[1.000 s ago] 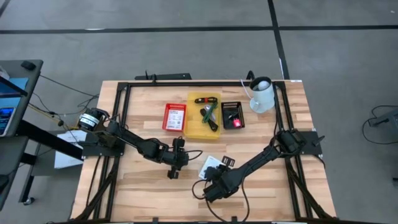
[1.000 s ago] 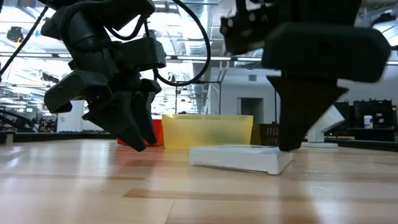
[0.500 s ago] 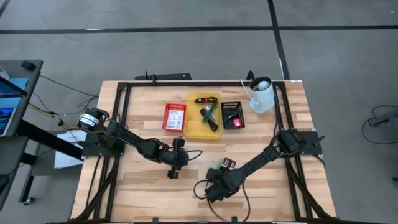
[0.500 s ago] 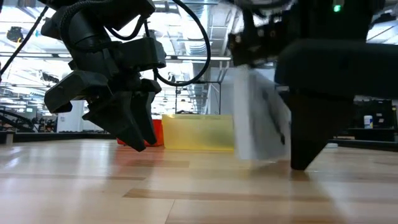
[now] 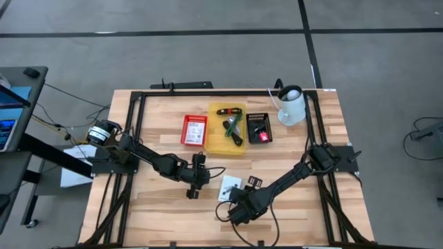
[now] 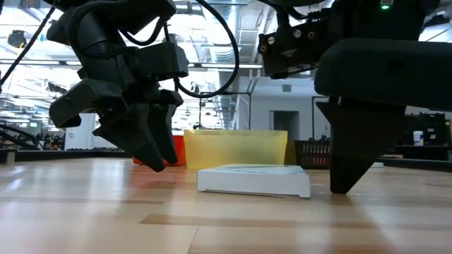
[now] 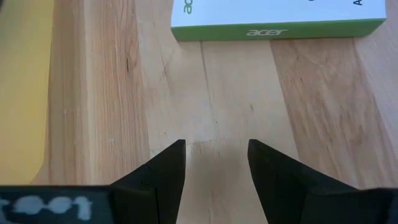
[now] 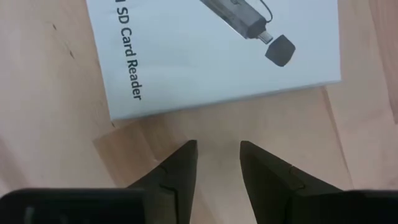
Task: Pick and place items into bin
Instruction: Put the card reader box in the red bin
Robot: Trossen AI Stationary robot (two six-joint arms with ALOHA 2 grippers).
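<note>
The white card reader box [image 6: 253, 179] was tipped up on its edge half a second ago. Now it lies flat on the bench [image 6: 106, 212] again, a bit closer to the left arm than it was a second ago. So the grab seems to have missed, and the box is not in the bin yet. It will need another try.

The right pincer [image 8: 217, 163] is nearest. Its two fingers are a little way apart and hold nothing. They point down at bare wood, just beside the box's edge. From the side, one dark finger looks close to the box, but I cannot tell if it touches.

The left pincer [image 7: 216, 163] hangs low over the bench on the other side of the box. It is partly open and empty too, with the box's green edge ahead of it.

Farther back sits the yellow bin [image 5: 228, 129], with green-and-black tools [image 5: 232, 129] already inside. A red tray [image 5: 194, 130] and a black tray [image 5: 259, 128] stand on either side of it.
</note>
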